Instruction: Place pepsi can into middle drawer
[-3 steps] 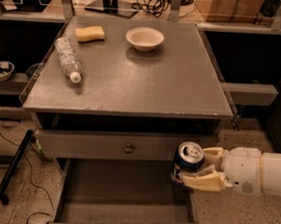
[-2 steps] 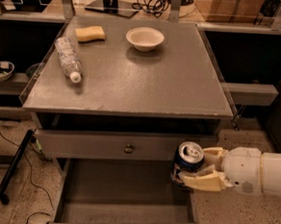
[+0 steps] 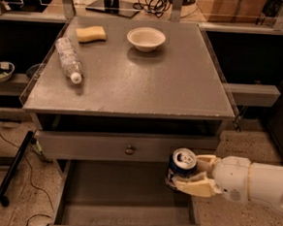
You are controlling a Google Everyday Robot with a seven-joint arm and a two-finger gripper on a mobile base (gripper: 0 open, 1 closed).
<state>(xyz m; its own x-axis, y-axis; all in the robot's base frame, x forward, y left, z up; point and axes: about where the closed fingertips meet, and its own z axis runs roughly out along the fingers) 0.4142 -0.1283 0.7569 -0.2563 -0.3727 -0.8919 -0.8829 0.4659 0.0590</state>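
Observation:
The pepsi can [image 3: 180, 167], dark blue with a silver top, is upright in my gripper [image 3: 195, 174]. The cream fingers [image 3: 197, 187] close on it from the right, and the white arm reaches in from the right edge. The can hangs above the right part of the open middle drawer [image 3: 126, 196], a wide grey drawer with a bare flat floor, pulled out below the cabinet. Just behind the can is a closed grey drawer front with a round knob [image 3: 129, 149].
On the grey cabinet top [image 3: 148, 81] lie a clear plastic bottle [image 3: 68, 59], a yellow sponge [image 3: 91, 33] and a white bowl [image 3: 145, 39]. A black pole [image 3: 14, 167] leans at the lower left. Shelves stand at both sides.

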